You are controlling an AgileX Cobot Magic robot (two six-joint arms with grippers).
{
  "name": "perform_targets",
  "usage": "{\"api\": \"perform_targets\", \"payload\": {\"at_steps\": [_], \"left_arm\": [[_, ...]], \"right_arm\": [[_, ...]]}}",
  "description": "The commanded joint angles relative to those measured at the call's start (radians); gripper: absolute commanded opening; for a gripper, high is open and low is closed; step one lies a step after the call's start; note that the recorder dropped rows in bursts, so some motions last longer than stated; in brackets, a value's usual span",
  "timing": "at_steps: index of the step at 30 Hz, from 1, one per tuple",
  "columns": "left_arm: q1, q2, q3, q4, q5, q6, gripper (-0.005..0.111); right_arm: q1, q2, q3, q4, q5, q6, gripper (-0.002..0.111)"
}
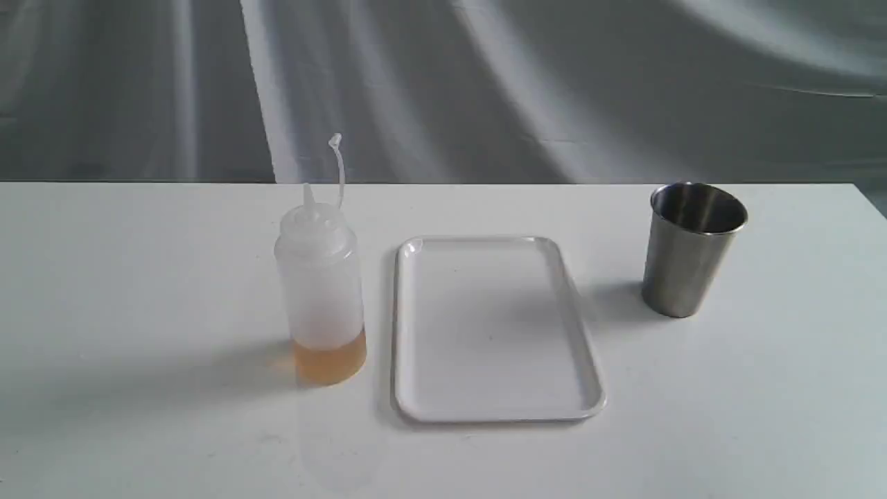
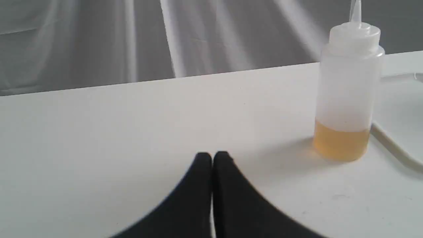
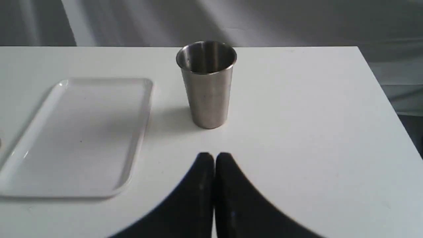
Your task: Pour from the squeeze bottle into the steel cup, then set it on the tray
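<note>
A translucent whitish soft-plastic squeeze bottle (image 1: pixel 320 291) with a pointed nozzle stands upright on the white table (image 1: pixel 138 312), just beside the long edge of the tray on the left arm's side, close to it without touching. Amber liquid fills only its lowest part. The thin cap strap curves up above the nozzle, with the cap off the tip. The flat white rectangular plastic tray (image 1: pixel 495 418), with rounded corners and a low rim, lies between the two vessels. A brushed stainless steel cup (image 1: pixel 693 249), tapered with a rolled rim, stands upright on the tray's other side, apart from it and level with its far end. Its inner wall shows bare steel; its bottom is hidden. Grey draped cloth (image 1: pixel 485 83) hangs behind the table, beyond the tray.

The left gripper (image 2: pixel 212 157) has its black fingers pressed together with nothing between them, short of the bottle. The right gripper (image 3: pixel 214 158) is likewise closed on nothing, facing the cup across bare tabletop.
</note>
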Motion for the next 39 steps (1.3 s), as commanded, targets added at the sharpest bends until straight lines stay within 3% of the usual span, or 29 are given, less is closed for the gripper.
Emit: {"api": "perform_targets", "payload": {"at_steps": [1,9,14,22,27,34,39], "left_arm": [[-0.006,-0.003,0.004,-0.001,-0.007,-0.003,0.000],[-0.006,-0.003,0.004,-0.001,-0.007,-0.005,0.000],[-0.006,-0.003,0.004,-0.001,-0.007,-0.005,0.000],[-0.006,-0.003,0.004,-0.001,-0.007,-0.001,0.000],[-0.006,-0.003,0.004,-0.001,-0.007,-0.003,0.000],[-0.006,-0.003,0.004,-0.001,-0.007,-0.005,0.000],[-0.006,-0.003,0.004,-0.001,-0.007,-0.005,0.000]], "right_arm": [[0.042,0.057,-0.024,0.006,-0.074,0.000,0.000],[0.227,0.356,-0.249,0.002,-0.089,-0.090,0.000],[0.378,0.551,-0.346,0.002,-0.232,-0.091,0.000],[0.574,0.826,-0.350,0.007,-0.471,-0.091,0.000],[0.628,0.993,-0.350,0.005,-0.641,-0.091,0.000],[0.646,1.251,-0.353,0.002,-1.013,-0.093,0.000],[0.646,1.404,-0.432,0.046,-1.031,-0.095,0.000]]}}
